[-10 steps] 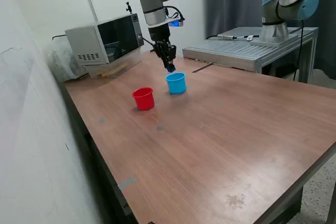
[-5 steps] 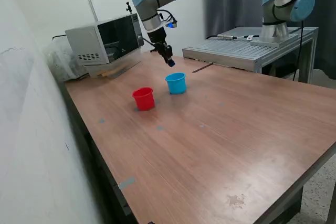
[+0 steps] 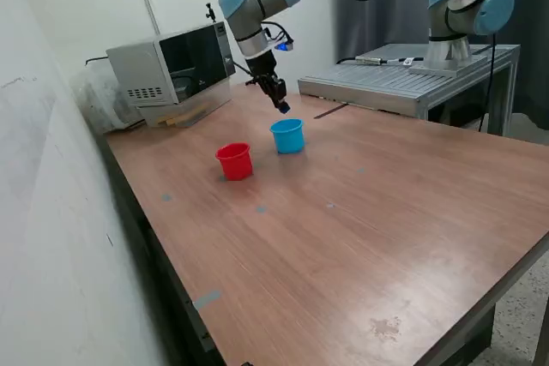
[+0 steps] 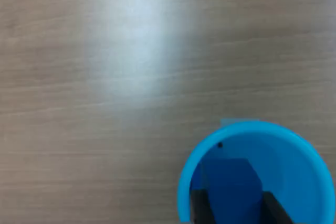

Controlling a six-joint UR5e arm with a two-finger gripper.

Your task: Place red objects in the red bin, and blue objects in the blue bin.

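The gripper (image 3: 282, 108) has moved sideways and slightly down to the blue cup (image 3: 288, 136) and now hangs just above its mouth. In the wrist view a blue cube (image 4: 231, 184) sits clamped between the dark fingers (image 4: 200, 208), framed by the cup's rim, so it has not been let go. The red cup (image 3: 234, 161) stands just beside the blue one, toward the exterior view's left. No other cubes show on the table (image 3: 360, 237). My guess is that the release comes next.
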